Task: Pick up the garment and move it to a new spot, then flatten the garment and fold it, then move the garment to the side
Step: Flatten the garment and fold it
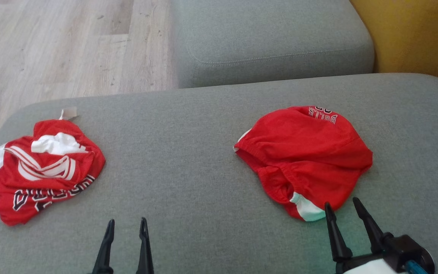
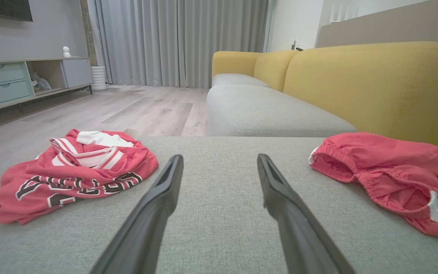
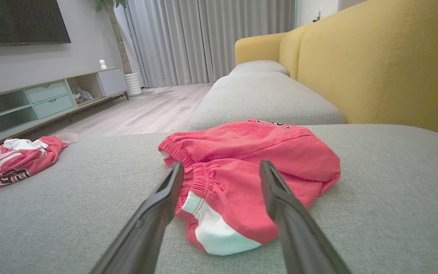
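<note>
Head view: we see a red jersey [image 1: 40,167] near the grey cushion's [image 1: 188,152] left edge and red shorts [image 1: 306,160] toward its right, with bare fabric between. Left wrist: our left end effector [image 2: 219,158] gapes over open cushion. Right wrist: our right end effector [image 3: 221,164], also parted, sits at the shorts' near hem.

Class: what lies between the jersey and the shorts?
Bare cushion separates jersey and shorts in the head view; the open left pincer points toward that gap.

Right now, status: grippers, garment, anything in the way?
Left gripper open, empty, over bare cushion. Right gripper open, empty, at near edge of red shorts. Shorts crumpled, unfolded. Nothing blocking; red jersey apart, far left.
</note>
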